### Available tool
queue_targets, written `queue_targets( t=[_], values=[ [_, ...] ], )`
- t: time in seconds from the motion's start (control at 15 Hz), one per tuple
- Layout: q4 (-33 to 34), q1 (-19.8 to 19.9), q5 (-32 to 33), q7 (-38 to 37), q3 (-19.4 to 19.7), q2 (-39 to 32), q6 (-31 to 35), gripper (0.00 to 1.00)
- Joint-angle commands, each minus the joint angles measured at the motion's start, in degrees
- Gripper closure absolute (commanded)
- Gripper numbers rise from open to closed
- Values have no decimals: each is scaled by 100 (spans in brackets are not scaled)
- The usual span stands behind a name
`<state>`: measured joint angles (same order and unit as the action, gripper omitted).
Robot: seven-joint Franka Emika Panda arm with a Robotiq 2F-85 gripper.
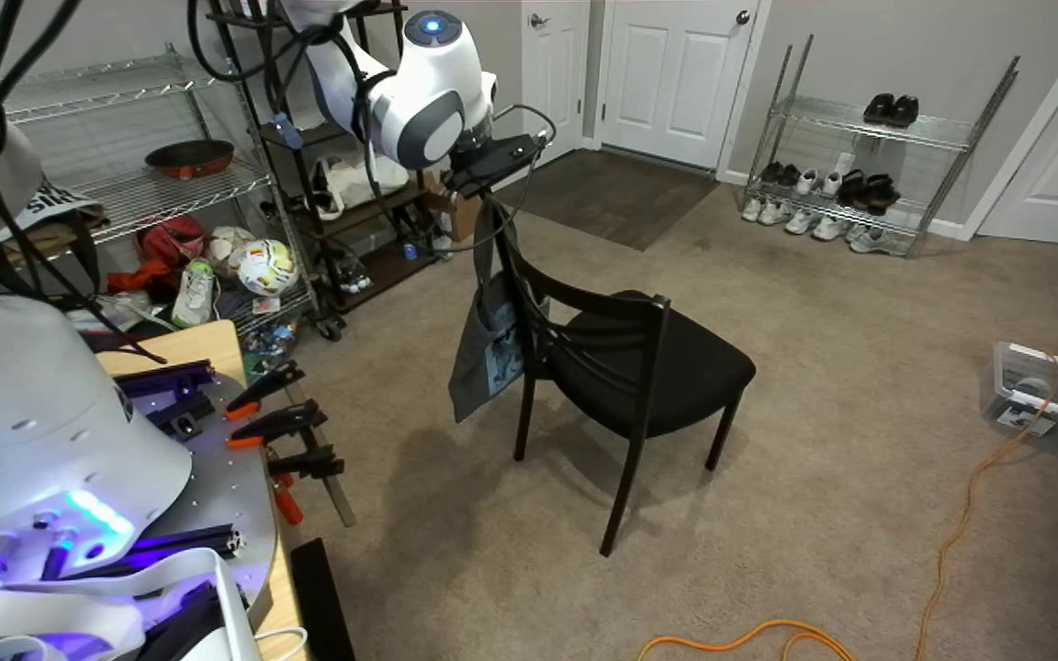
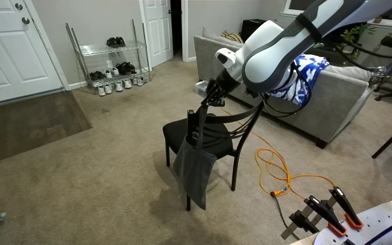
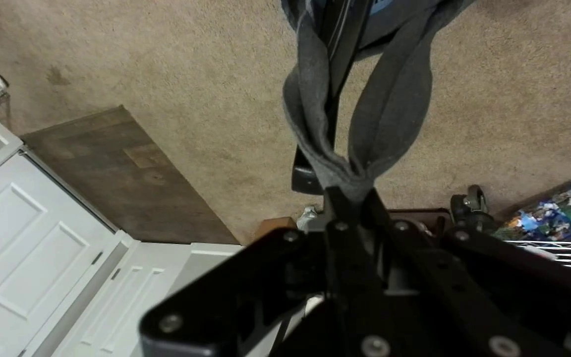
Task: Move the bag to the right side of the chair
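The gripper [image 3: 350, 198] pinches the gathered handles [image 3: 394, 104] of the bag [image 2: 194, 166], which hangs at the backrest [image 2: 228, 119] corner of the chair [image 1: 690, 367] farther from the sofa [image 2: 332, 105]. A top grip presumably lets the limp fabric hang freely for lifting; whether the handles loop around the post [image 2: 191, 124] is unclear.

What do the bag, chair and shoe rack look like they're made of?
Bag: soft matte grey cloth, judging by its limp, folding straps. Chair frame: smooth black with a slight sheen, painted wood or metal; I can't tell. Seat: dull black, even surface, perhaps fabric or vinyl. Shoe rack: probably chromed metal, given its shiny, silvery, wire-like build.
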<state>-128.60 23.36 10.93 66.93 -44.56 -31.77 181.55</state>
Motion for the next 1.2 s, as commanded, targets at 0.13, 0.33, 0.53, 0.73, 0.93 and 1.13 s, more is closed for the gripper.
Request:
queue_targets(
  t=[0.13, 0.33, 0.53, 0.73, 0.93, 1.13],
  values=[
    [143, 182, -11, 28, -214, 50, -343, 98],
    [449, 28, -12, 29, -261, -51, -612, 98],
    [860, -462, 23, -69, -30, -169, -681, 98],
    [1113, -901, 45, -83, 260, -210, -716, 98],
    [1206, -1078, 23, 1, 305, -309, -809, 98],
    [977, -820, -82, 188, -68, -292, -1120, 98]
  ],
)
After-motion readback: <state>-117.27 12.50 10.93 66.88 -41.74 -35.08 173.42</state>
